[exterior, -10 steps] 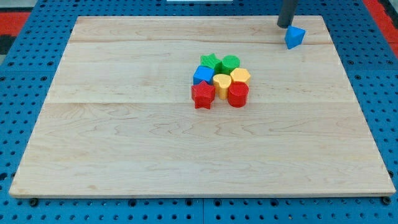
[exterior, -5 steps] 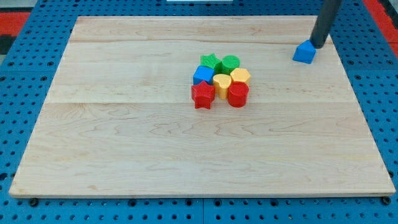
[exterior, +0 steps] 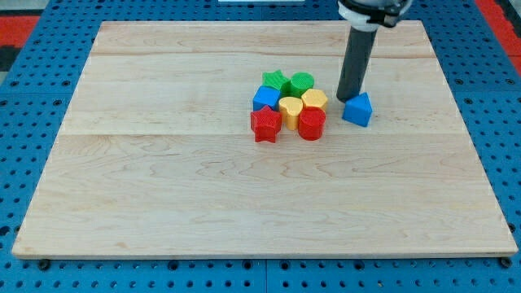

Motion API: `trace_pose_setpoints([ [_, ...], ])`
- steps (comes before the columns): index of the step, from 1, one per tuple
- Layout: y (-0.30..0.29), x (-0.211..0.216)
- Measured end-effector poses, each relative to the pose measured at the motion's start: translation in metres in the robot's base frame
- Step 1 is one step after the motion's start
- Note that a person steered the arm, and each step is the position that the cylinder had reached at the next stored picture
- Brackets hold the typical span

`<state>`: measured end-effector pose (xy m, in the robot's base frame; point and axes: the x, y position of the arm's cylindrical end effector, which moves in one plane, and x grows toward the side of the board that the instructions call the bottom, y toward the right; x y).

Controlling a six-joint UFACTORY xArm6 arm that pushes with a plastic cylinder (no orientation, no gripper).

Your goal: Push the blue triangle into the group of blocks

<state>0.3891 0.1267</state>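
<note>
Down on the board (exterior: pixel 163 203), my tip (exterior: pixel 345 98) touches the blue triangle's (exterior: pixel 358 110) upper-left corner; it is a plain rod with no fingers to open or close. That triangle sits just right of the group, apart from it. Nearest it are the yellow hexagon (exterior: pixel 315 99) and red cylinder (exterior: pixel 312 124); beyond them the yellow block (exterior: pixel 291 108), green cylinder (exterior: pixel 301 81), green star (exterior: pixel 275 80), blue block (exterior: pixel 264 98) and red star (exterior: pixel 265 124). No writing shows.

Bright, even light from overhead; the worktop (exterior: pixel 163 187) shows no glare. Blocks cast only faint, short shadows toward 6 o'clock. Focus is sharp throughout, with slight softness on the rod (exterior: pixel 355 65) at 12 o'clock.
</note>
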Motion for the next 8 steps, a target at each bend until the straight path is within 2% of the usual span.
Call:
trace_pose_setpoints([
  [1,0.010,-0.002],
  [2,0.038,0.014],
  [4,0.057,0.094],
  [6,0.092,0.145],
  [7,0.024,0.150],
  [8,-0.002,0.127],
])
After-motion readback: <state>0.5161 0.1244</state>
